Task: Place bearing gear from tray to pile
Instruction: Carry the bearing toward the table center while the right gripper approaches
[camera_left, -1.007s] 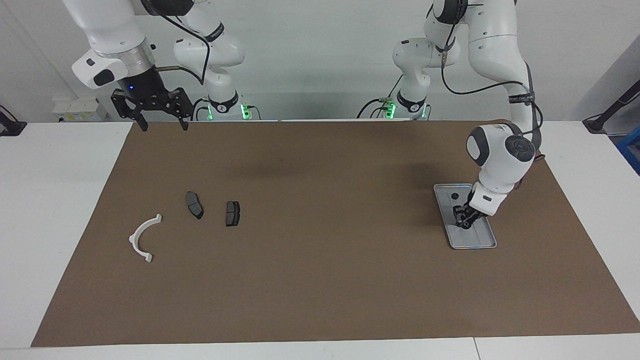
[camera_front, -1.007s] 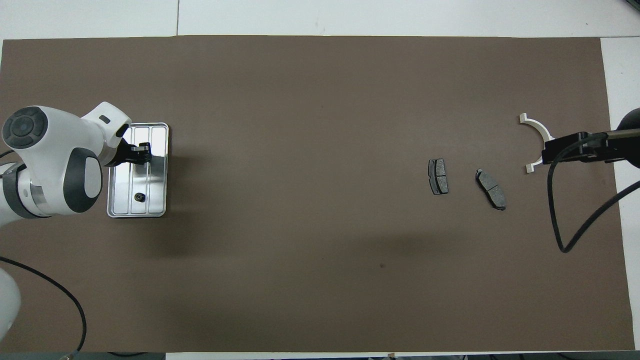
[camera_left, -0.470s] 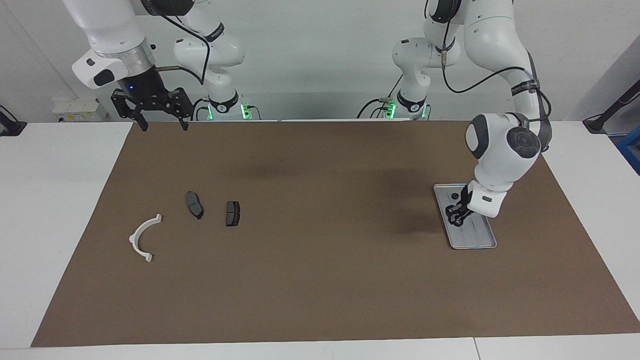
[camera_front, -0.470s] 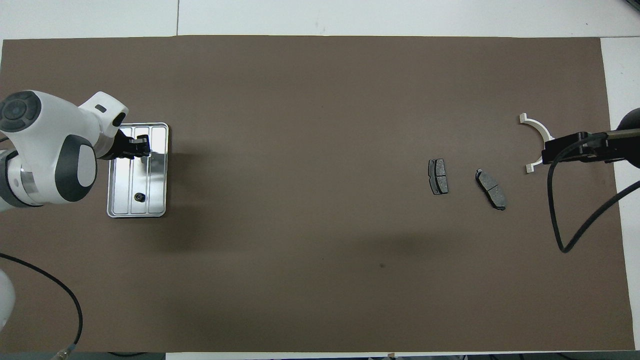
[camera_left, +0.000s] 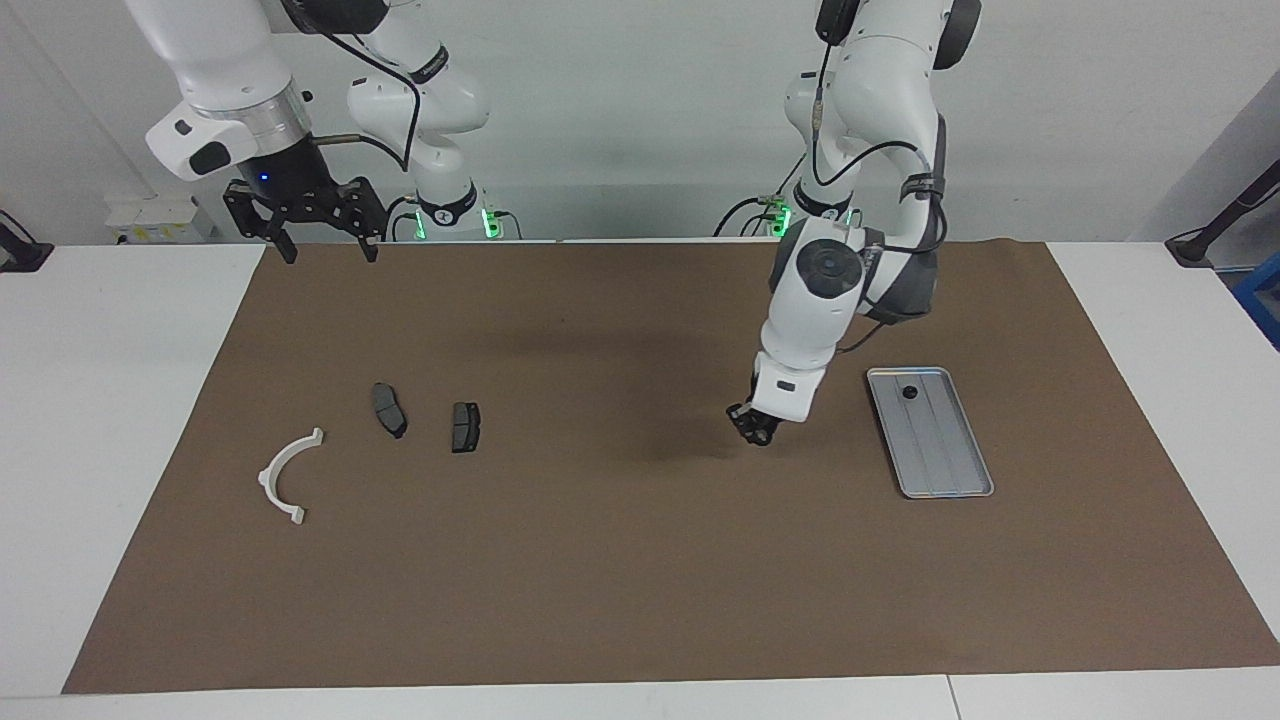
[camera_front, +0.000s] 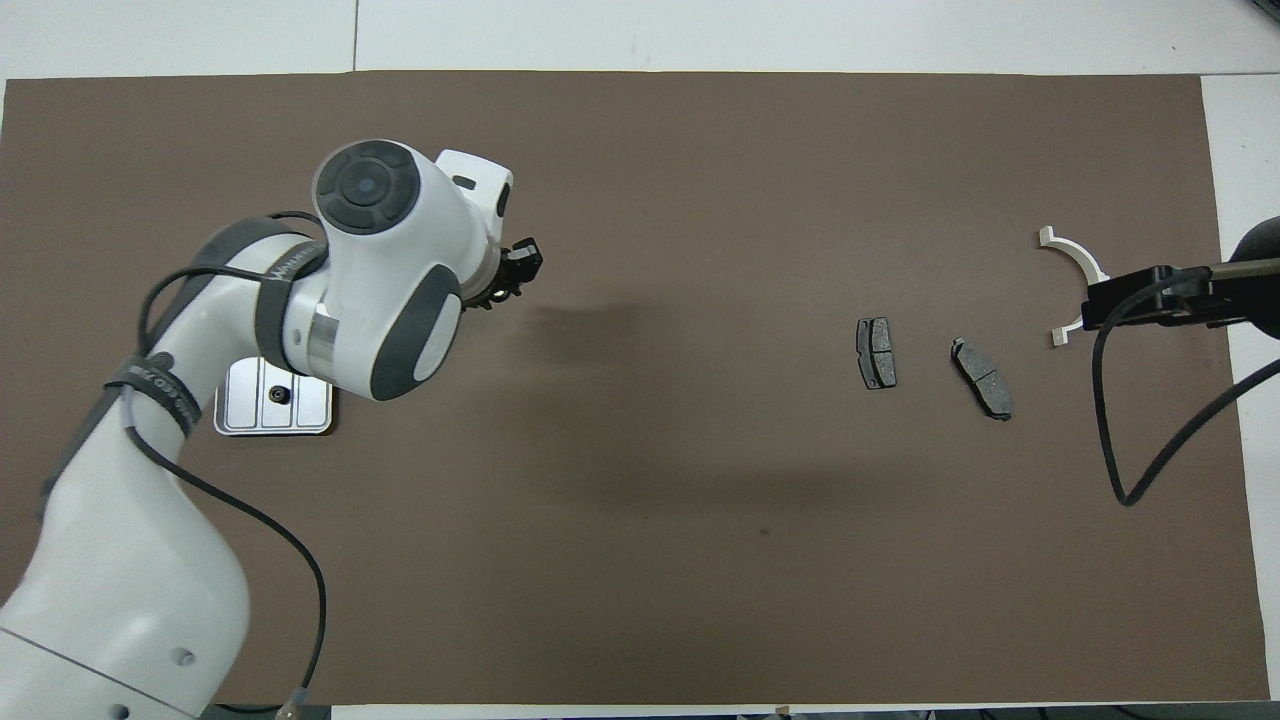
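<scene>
Tray (camera_left: 930, 432) lies near the surface's left-arm edge; left end effector (camera_left: 752, 427) hovers beside it, grip state unclear.

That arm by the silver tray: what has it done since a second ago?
The left gripper was down in the tray a second ago. It has lifted out and swung over the bare mat toward the pile; whether it carries a part, I cannot tell. One small dark part stays in the tray. The two dark pads, white bracket and waiting right gripper have not moved.
</scene>
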